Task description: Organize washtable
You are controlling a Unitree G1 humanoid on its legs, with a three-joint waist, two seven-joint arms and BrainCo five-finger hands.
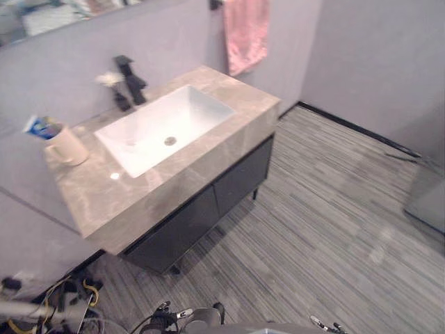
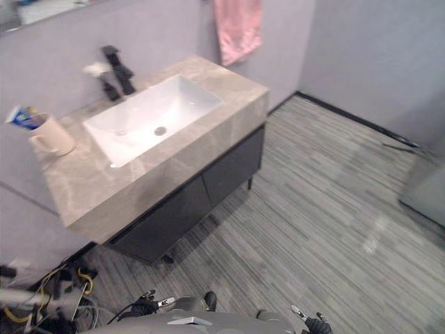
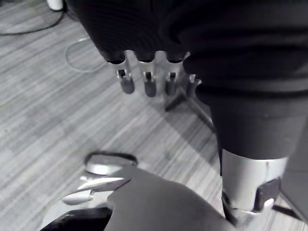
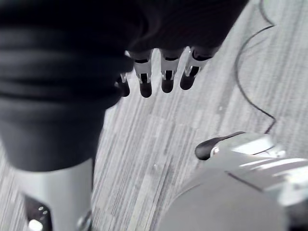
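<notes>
The washtable is a beige stone counter (image 1: pixel 132 195) with a white rectangular basin (image 1: pixel 163 125) set into it. At its left end stands a cream cup (image 1: pixel 68 145) holding a blue and white tube (image 1: pixel 42 127). Behind the basin are a black faucet (image 1: pixel 131 78) and a small dark vase with a white flower (image 1: pixel 115 87). A pink towel (image 1: pixel 245 31) hangs on the wall behind the counter's right end. My left hand (image 3: pixel 147 82) and right hand (image 4: pixel 166 79) hang low over the striped floor, away from the counter, with relaxed fingers and nothing in them.
Dark cabinet doors (image 1: pixel 215 205) sit under the counter. A tangle of cables and plugs (image 1: pixel 66 299) lies on the floor at the lower left by the wall. A grey box-like object (image 1: pixel 427 198) stands at the right edge. Striped wood floor (image 1: pixel 327 229) stretches between.
</notes>
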